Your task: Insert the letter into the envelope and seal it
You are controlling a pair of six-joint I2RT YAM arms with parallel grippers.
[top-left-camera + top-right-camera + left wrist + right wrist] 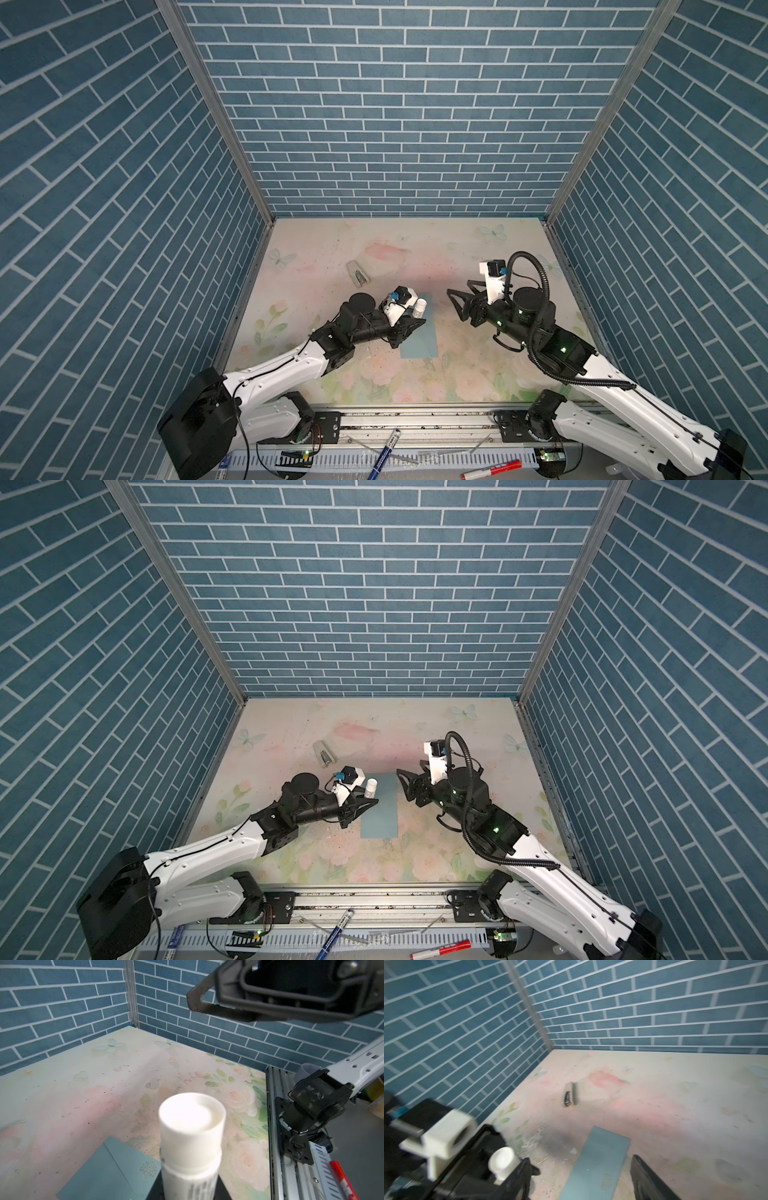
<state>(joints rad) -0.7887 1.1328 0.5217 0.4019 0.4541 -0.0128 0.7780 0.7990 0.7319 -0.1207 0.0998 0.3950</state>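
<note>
- We see the envelope [422, 340] [379, 812] lying flat near the middle of the table [374, 249]. Its long sides run from 12 o'clock to 6 o'clock.
- In the left wrist view the pointed flap of the envelope [108, 1169] lies folded down flat. There is a tiny tree print near the tip of the flap.
- The left claw [413, 323] [365, 804] is at the 9 o'clock side of the envelope, near its far end.
- The left claw is squeezing a white glue stick [420, 308] [191, 1132]. The cap end of the glue stick sticks up out of the claw, over the envelope.
- The right claw [455, 305] [403, 784] is at about 2 o'clock from the middle of the envelope, just beside its far right corner.
- The right claw is spread wide and has nothing in it.
- The right claw does not touch the table.
- A little tan stapler [358, 274] [569, 1095] lies at about 11 o'clock from the envelope, well apart from it.
- A blue pen [384, 453] and a red marker [492, 469] lie off the table at 6 o'clock, by the metal rail.
</note>
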